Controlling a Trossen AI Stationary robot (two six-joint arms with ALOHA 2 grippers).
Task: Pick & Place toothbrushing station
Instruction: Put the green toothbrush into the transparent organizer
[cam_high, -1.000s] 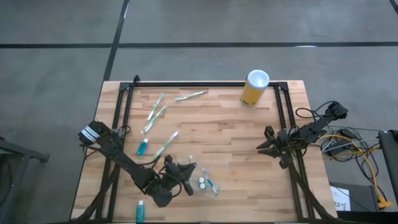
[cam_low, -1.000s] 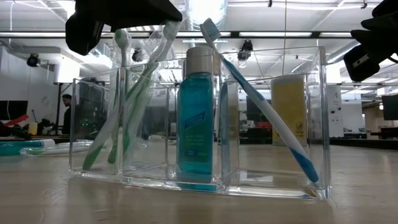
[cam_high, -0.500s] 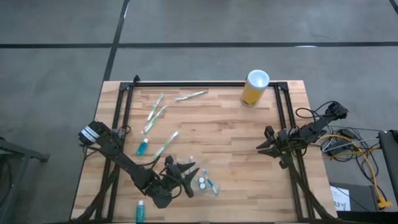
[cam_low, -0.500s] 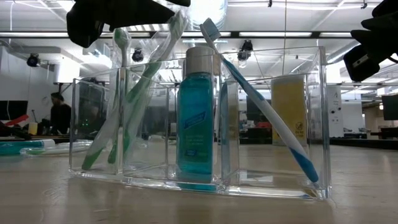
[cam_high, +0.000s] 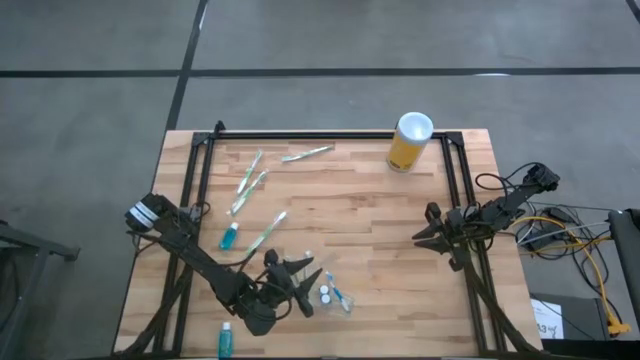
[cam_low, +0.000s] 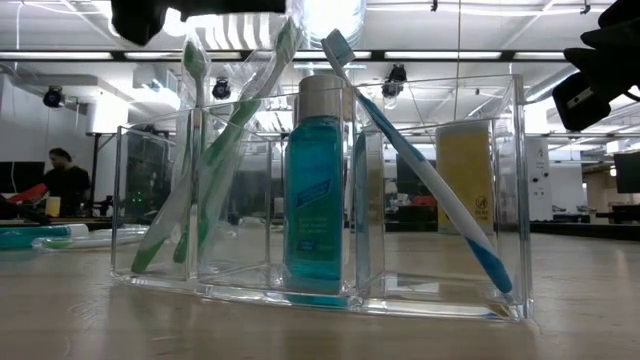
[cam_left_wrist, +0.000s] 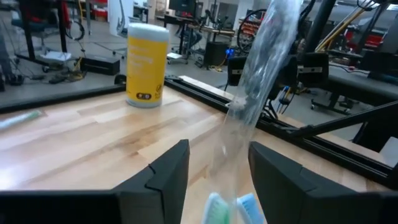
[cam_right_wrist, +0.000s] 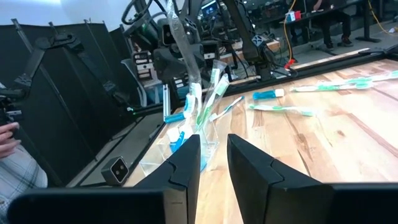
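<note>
- My left claw (cam_high: 300, 272) hangs just above the clear holder (cam_low: 320, 200) near the bench's (cam_high: 370, 215) front edge, fingers spread and holding nothing, so the brush (cam_low: 225, 150) beneath can lean free in its slot.
- My right claw (cam_high: 428, 232) waits by the right edge, fingers slightly parted, empty.
- More brushes (cam_high: 250, 180) and a tube (cam_high: 229, 237) lie toward the left, not yet picked.

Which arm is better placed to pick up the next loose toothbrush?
Left. The left gripper hovers open above the clear organizer, with a loose toothbrush just beyond it. The right gripper waits at the table's far right side, away from them.
</note>
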